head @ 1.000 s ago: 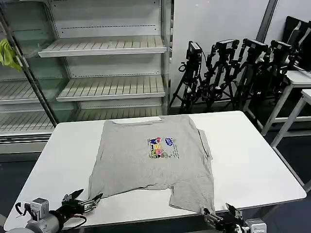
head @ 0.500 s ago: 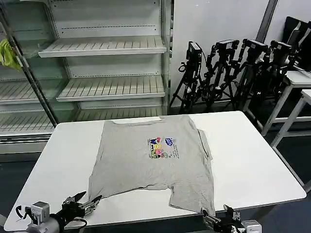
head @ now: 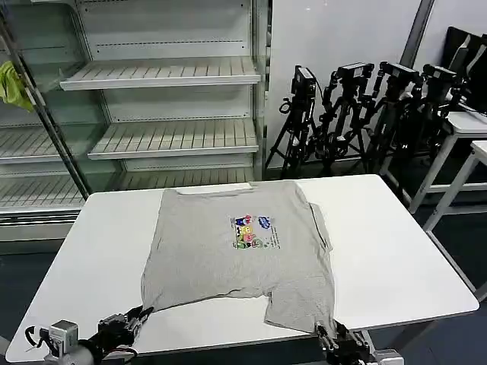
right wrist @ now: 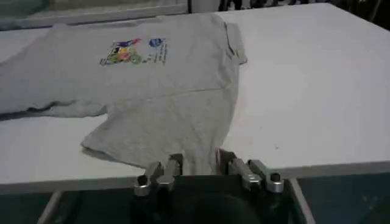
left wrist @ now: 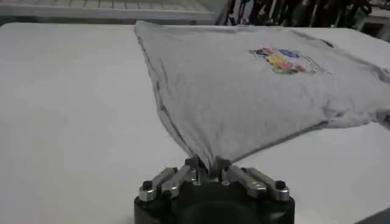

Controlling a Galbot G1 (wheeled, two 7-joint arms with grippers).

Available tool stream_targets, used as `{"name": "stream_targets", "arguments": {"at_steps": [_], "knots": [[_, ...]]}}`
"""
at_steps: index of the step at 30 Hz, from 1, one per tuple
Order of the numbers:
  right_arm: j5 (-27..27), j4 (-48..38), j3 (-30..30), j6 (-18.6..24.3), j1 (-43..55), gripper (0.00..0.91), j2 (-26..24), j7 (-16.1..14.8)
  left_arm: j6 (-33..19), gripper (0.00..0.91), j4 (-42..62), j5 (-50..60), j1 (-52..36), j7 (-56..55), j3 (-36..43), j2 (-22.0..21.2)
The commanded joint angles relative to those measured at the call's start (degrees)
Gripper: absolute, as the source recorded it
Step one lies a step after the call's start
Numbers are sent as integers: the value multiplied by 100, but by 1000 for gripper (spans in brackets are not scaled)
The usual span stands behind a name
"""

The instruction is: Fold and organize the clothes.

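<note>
The left gripper (left wrist: 206, 164) at the white bench's (head: 396, 251) near edge is clenched on the hem corner of the light grey short-sleeved cotton T-shirt (head: 240, 251), which lies spread print-up across the bench. The right gripper (right wrist: 198, 161), also at the near edge, grasps the end of the shirt's near sleeve.

Light grey T-shirt (head: 236, 251), multicoloured chest print (head: 253, 231), seemingly cartoonish; white table (head: 396, 251).

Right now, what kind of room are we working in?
Probably a robotics test lab with a mock shop: empty display shelves, a row of camera tripods, and a white table holding the T-shirt.
</note>
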Motion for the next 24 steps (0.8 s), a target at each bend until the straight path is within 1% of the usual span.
{"name": "stream_targets", "arguments": {"at_steps": [1, 13, 18, 24], "knots": [[-58, -40, -76, -6, -60, 0, 8, -10, -3, 50, -20, 113, 70, 60, -16, -27], [-195, -16, 20, 94, -232, 0, 60, -86, -88, 50, -16, 317, 92, 173, 7, -104], [-193, 159, 246, 111, -292, 0, 22, -92, -106, 50, -118, 302, 131, 187, -149, -71], [-102, 433, 769, 145, -263, 0, 99, -123, -140, 50, -269, 242, 55, 182, -431, -76]]}}
